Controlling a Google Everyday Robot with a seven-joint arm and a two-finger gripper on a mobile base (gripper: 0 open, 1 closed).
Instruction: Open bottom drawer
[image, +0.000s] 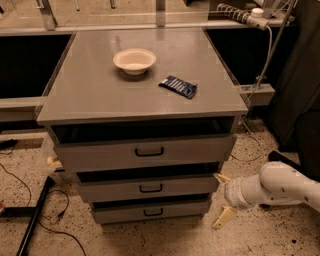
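- Bottom drawer (117, 214): lowest of three grey fronts in the cabinet (90, 102), just above the floor; front sits in line with the cabinet face and is judged not yet pulled.
- Handle (153, 212): small black bar at the centre of that front; its long axis runs horizontally, along the cabinet's width.
- Gripper (216, 201): outside the cabinet, just off its lower front corner on the arm's side; level with the gap between the middle drawer (110, 191) and the bottom one; touching neither front, so far as the view shows.
- Fingers: spread wide and holding nothing; the upper finger (221, 178) stands above the lower finger (224, 218), so the opening is vertical and crosses the bar's long axis, which suits closing over and under it.
- Deciding relation: the handle lies sideways from the fingertips, toward the cabinet's centre line and a little lower; judged next need is to travel across the cabinet front and drop slightly, then close in on the bar.
- Risk, judged: the middle drawer's handle (151, 188) sits directly above on the same centre line; stopping too high would engage the wrong drawer.
- Cabinet top: a bowl (134, 60) and a dark blue packet (178, 86); both well clear of the working zone.
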